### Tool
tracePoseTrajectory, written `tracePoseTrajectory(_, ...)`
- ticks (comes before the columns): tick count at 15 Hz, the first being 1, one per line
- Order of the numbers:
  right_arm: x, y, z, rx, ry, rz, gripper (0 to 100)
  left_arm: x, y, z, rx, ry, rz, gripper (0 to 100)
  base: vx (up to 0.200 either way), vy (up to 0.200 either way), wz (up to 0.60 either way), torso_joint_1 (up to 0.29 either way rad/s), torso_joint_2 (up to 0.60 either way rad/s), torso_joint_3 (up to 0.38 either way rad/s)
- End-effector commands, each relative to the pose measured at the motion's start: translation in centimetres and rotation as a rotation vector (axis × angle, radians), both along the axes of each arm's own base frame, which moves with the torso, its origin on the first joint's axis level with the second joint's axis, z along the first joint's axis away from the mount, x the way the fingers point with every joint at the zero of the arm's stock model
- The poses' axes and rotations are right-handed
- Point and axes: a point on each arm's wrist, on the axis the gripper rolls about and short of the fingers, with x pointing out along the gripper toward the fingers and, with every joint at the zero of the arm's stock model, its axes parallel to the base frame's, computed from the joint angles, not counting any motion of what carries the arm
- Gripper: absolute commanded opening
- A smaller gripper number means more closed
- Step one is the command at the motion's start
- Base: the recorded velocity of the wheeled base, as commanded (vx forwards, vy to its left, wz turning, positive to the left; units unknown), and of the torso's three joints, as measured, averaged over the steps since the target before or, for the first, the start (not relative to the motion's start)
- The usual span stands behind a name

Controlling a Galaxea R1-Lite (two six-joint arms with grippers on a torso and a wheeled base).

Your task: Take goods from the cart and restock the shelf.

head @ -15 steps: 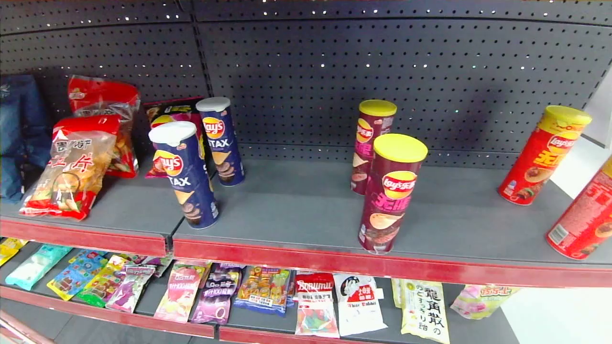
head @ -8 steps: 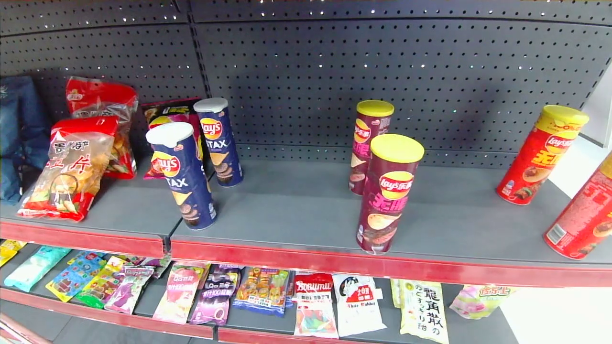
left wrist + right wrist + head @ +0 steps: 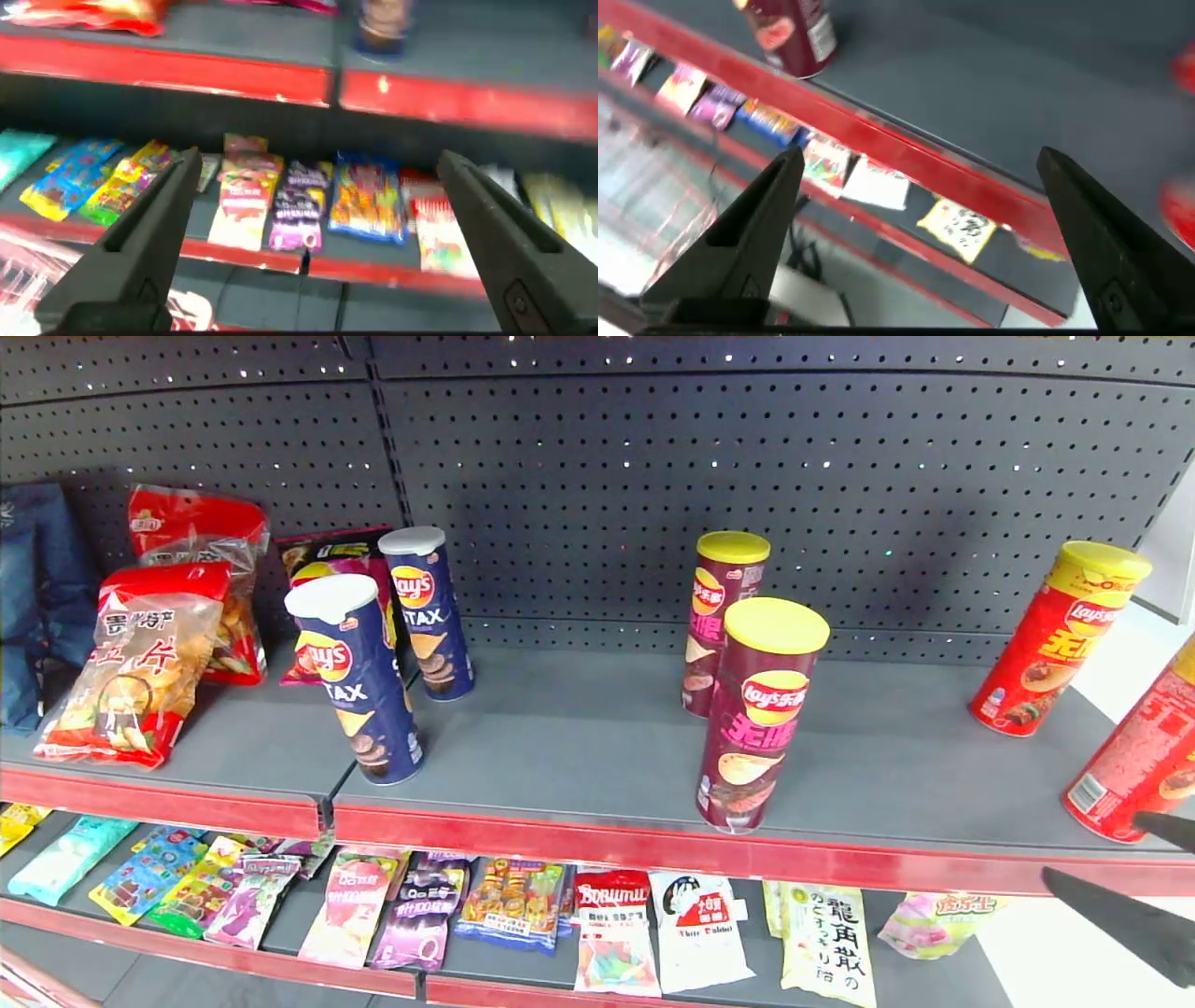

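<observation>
Head view: right gripper point(image 3: 1090, 846) hovers at the shelf point(image 3: 579, 737) edge, jaws spread; left gripper point(image 3: 318, 159) jaws spread.

Grey shelf point(image 3: 579, 747), red edge; navy cans point(image 3: 364, 700), white lids; maroon cans point(image 3: 752, 747), yellow lids.

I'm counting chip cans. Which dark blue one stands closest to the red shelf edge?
The dark blue cardboard chip can farther left, just behind the red shelf edge; the other dark blue can stands farther back.
</observation>
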Motion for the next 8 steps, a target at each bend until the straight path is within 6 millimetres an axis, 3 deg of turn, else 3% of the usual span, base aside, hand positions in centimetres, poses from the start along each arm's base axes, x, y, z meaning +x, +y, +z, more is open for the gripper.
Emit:
tracePoseTrajectory(1,5.9,2.5,-1.7,-0.045,0.194,0.128,100,0.0,0.0,-0.1,0.022,0.021,-0.016,100,0.0,0.0,0.0,0.0,0.0,0.0)
tracePoseTrajectory(4,8.9,4.1,-3.1,-0.055,0.206,0.177,100,-0.2,-0.2,-0.2,0.021,-0.008,0.07,100,0.0,0.0,0.0,0.0,0.0,0.0)
tracePoseTrajectory(8,11.0,5.8,-4.5,-0.067,0.236,0.221,100,-0.5,-0.2,-0.2,0.021,-0.036,0.078,100,0.0,0.0,0.0,0.0,0.0,0.0)
